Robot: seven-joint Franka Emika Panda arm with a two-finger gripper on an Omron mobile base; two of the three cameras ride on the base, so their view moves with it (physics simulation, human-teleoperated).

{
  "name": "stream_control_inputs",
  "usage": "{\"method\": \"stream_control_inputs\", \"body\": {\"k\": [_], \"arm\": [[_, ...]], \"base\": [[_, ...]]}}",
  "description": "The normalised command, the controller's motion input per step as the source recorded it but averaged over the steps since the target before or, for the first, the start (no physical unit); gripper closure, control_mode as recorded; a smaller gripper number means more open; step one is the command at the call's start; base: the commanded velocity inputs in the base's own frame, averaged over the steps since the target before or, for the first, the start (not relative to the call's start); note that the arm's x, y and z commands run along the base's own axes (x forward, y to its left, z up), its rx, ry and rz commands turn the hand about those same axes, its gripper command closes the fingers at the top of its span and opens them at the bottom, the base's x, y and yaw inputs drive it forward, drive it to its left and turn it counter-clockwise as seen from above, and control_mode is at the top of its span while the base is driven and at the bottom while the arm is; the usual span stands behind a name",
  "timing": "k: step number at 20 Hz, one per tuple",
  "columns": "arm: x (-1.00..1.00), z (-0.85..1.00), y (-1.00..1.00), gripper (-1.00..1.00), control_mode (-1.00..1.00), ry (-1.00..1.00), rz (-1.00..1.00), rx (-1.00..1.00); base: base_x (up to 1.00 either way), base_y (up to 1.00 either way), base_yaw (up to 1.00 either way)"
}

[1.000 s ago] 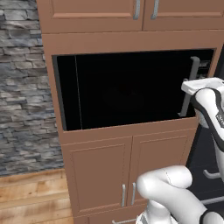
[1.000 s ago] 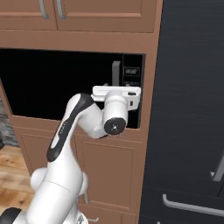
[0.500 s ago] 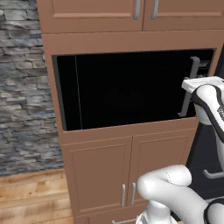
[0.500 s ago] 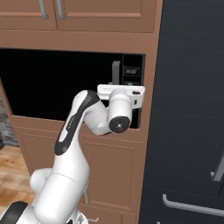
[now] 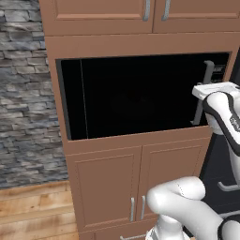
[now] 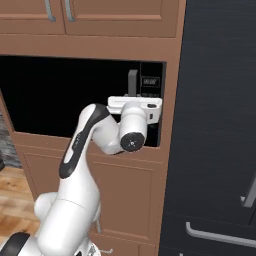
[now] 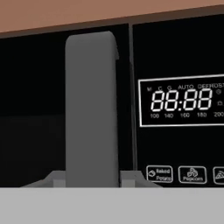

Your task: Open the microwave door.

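place: kitchen | evidence: built-in microwave [image 5: 140,96], brown wooden cabinets [image 5: 136,187], stone wall [image 5: 23,93]

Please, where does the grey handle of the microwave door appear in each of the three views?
Left base view: handle, far right, partly behind the white hand.
Right base view: handle, upper centre, above the hand.
Hand view: handle, left of centre, tall.
Shared landmark: button panel right of the handle.

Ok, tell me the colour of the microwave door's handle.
Grey: the handle is a plain matte grey bar against the glossy black microwave door, clearest in the hand view.
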Motion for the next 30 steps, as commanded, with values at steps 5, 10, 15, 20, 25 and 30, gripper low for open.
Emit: {"method": "stream_control_inputs", "body": {"k": [5,10,15,20,25,30], "arm": [[-0.03,0.00,0.00,1.00,-1.00,0.00,0.00,0.00],[-0.39,0.05,-0.02,1.00,-1.00,-0.06,0.00,0.01],[-0.62,0.22,-0.06,1.00,-1.00,-0.08,0.00,0.02],[-0.71,0.32,-0.10,1.00,-1.00,-0.05,0.00,0.03],[-0.73,0.38,-0.08,1.00,-1.00,-0.03,0.00,0.03],[-0.76,0.44,-0.08,1.00,-1.00,-0.02,0.00,0.05]], "base": [[0.00,0.00,0.00],[0.00,0.00,0.00],[0.00,0.00,0.00],[0.00,0.00,0.00],[0.00,0.00,0.00],[0.00,0.00,0.00]]}}
